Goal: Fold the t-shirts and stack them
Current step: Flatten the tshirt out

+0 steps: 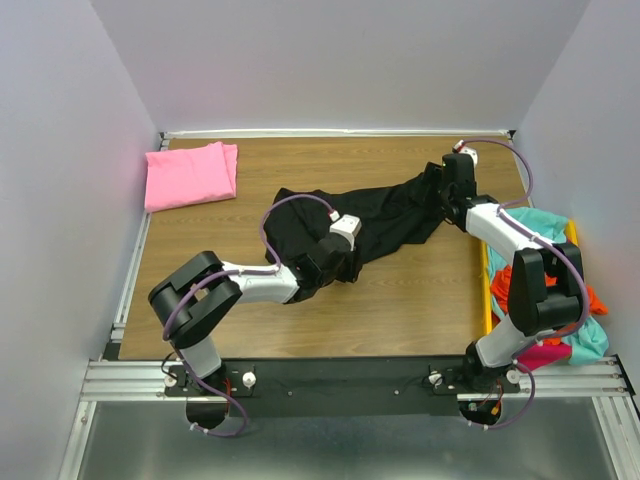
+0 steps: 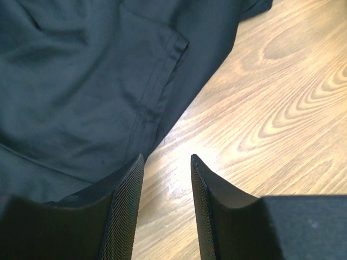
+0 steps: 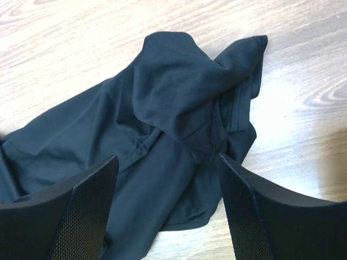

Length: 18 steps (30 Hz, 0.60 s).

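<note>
A black t-shirt [image 1: 385,222] lies crumpled across the middle of the wooden table. A pink t-shirt [image 1: 190,175] rests folded at the back left. My left gripper [image 1: 335,262] is low at the black shirt's near edge. In the left wrist view it [image 2: 167,158] is open, with bare wood between the fingers and the shirt's hem [image 2: 162,81] just ahead and to the left. My right gripper [image 1: 441,192] hovers over the shirt's far right end. It [image 3: 167,157] is open wide above a bunched sleeve [image 3: 184,81], holding nothing.
A yellow bin [image 1: 486,290] at the table's right edge holds teal [image 1: 545,225], orange [image 1: 596,298] and magenta [image 1: 545,352] shirts. Grey walls close in the back and both sides. A metal rail [image 1: 130,280] runs along the left edge.
</note>
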Each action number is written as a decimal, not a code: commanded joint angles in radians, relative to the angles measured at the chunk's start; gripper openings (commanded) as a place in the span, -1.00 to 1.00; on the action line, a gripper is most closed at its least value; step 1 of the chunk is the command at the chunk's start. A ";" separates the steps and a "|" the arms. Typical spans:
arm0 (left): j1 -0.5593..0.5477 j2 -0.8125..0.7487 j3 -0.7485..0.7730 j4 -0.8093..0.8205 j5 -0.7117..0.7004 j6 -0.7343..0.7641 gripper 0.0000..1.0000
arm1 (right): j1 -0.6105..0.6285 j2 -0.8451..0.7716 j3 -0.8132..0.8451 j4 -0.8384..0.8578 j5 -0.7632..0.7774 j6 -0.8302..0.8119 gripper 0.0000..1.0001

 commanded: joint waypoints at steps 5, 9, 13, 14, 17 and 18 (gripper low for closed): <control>-0.025 0.002 -0.032 -0.054 -0.136 -0.056 -0.06 | -0.003 -0.016 -0.022 0.003 0.028 0.011 0.60; -0.028 0.000 -0.036 -0.069 -0.179 -0.072 -0.05 | -0.004 -0.010 -0.021 0.004 0.021 0.011 0.60; -0.029 0.034 -0.021 -0.072 -0.179 -0.062 -0.05 | -0.004 -0.005 -0.019 0.003 0.018 0.009 0.60; -0.031 0.052 -0.010 -0.081 -0.179 -0.062 -0.06 | -0.004 -0.005 -0.019 0.003 0.018 0.011 0.60; -0.034 0.068 -0.006 -0.092 -0.194 -0.071 -0.06 | -0.004 -0.008 -0.021 0.003 0.021 0.009 0.60; -0.034 0.071 -0.006 -0.095 -0.202 -0.073 -0.06 | -0.004 -0.008 -0.019 0.003 0.021 0.011 0.61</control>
